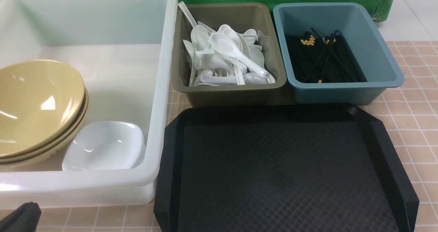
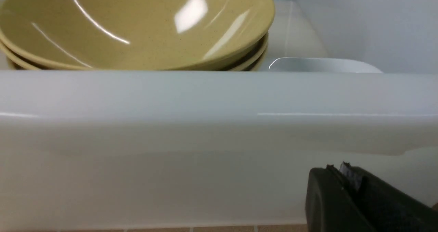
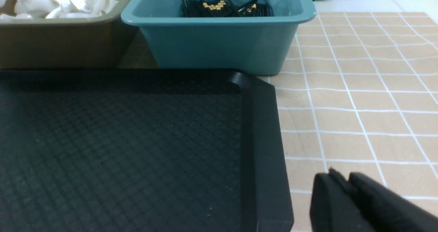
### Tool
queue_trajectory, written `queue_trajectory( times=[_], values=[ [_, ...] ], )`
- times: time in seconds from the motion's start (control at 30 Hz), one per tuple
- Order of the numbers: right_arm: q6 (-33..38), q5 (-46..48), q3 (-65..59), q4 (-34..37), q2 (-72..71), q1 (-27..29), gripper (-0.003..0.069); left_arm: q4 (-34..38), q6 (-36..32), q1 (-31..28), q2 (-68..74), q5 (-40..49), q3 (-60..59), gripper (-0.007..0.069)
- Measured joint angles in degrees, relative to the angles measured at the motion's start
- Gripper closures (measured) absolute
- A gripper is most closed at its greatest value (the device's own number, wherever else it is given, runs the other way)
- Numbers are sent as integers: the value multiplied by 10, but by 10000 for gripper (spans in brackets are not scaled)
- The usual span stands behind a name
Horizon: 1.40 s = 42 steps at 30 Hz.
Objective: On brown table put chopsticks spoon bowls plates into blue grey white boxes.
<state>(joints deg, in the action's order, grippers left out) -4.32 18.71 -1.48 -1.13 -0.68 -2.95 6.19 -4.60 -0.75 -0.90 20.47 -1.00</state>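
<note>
- The brown table (image 1: 410,98) carries 3 boxes along its far edge and a black tray (image 1: 273,170) at its near edge.
- The white box (image 1: 160,88) fills the left side of the table, from the far edge almost to the near edge.
- The bowls (image 1: 37,105) sit stacked and tilted against the left wall of the white box, at its near left corner.
- The plates (image 1: 102,146) are stacked in the near right corner of the white box, touching the bowls.
- The grey box (image 1: 226,91) stands just beside the white box, behind the tray; the spoon pile (image 1: 226,57) lies heaped inside it, 1 handle leaning on the far left rim.
- The blue box (image 1: 376,54) stands next to the grey box toward the right edge; the chopsticks (image 1: 321,59) lie in a bundle on its floor.
- The tray surface is bare.
- The left gripper (image 2: 345,174) is low before the near wall of the white box, jaws pressed together and holding nothing.
- The right gripper (image 3: 342,180) is over the table just right of the tray; its fingers (image 3: 369,197) look together with nothing between them.
</note>
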Motion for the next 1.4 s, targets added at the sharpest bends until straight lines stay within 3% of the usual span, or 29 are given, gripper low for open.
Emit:
queue_trajectory(
  times=[1.4],
  values=[
    [0, 0, 0, 0, 0, 0, 522, 2, -1, 0, 0, -2, 0, 620]
  ],
)
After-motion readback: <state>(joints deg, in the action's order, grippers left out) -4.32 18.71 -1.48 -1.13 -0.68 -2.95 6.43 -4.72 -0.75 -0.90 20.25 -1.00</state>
